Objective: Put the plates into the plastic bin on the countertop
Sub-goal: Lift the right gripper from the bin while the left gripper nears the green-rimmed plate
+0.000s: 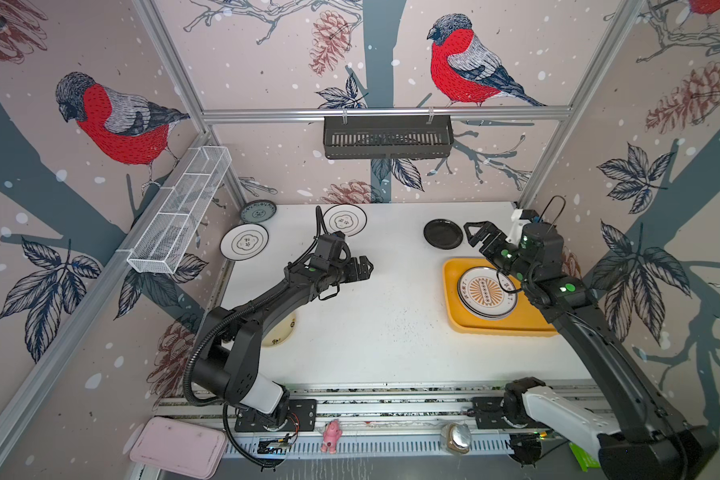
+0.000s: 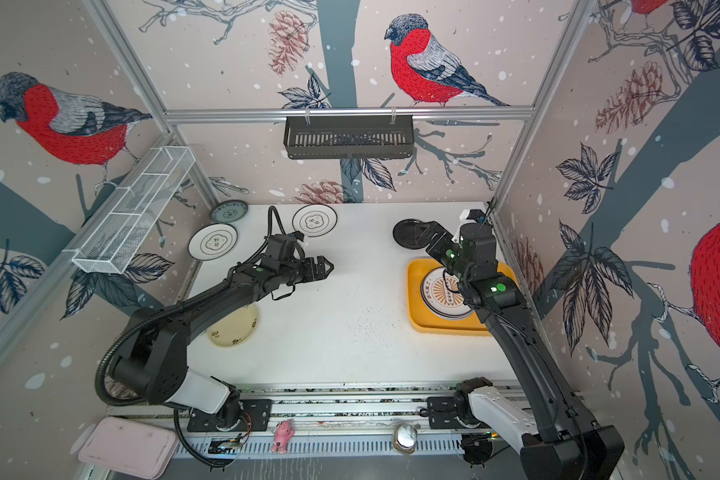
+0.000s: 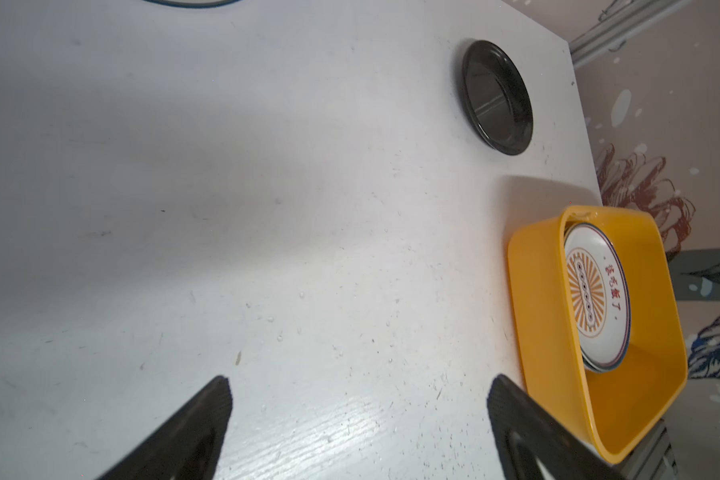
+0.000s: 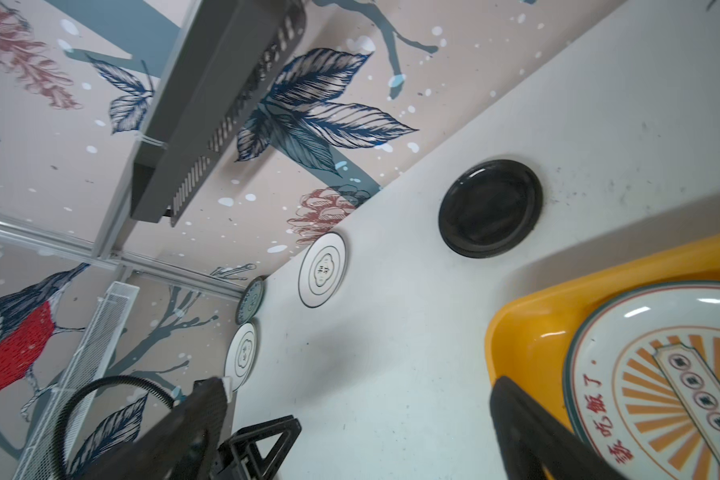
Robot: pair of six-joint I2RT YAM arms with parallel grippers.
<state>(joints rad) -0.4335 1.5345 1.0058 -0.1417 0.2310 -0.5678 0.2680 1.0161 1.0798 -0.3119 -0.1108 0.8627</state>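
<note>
The yellow plastic bin (image 1: pixel 460 322) sits at the right of the white countertop (image 1: pixel 371 353) and holds an orange sunburst plate (image 1: pixel 486 293). A black plate (image 1: pixel 443 234) lies just behind the bin. Two white flower-outline plates (image 1: pixel 344 220) (image 1: pixel 244 242) and a grey-teal plate (image 1: pixel 258 210) lie at the back left. A cream plate (image 1: pixel 281 332) is partly hidden under the left arm. My left gripper (image 1: pixel 366 268) hovers open over mid-table with nothing in it. My right gripper (image 1: pixel 474 237) is open and empty above the bin's back edge, beside the black plate (image 4: pixel 490 208).
A black slotted basket (image 1: pixel 387 137) hangs on the back wall. A white wire shelf (image 1: pixel 179 212) runs along the left wall. A pink tray (image 1: pixel 177 446), a pink toy (image 1: pixel 331 434) and a metal object (image 1: pixel 456 436) lie beyond the front rail. Dark crumbs (image 1: pixel 400 328) speckle the countertop.
</note>
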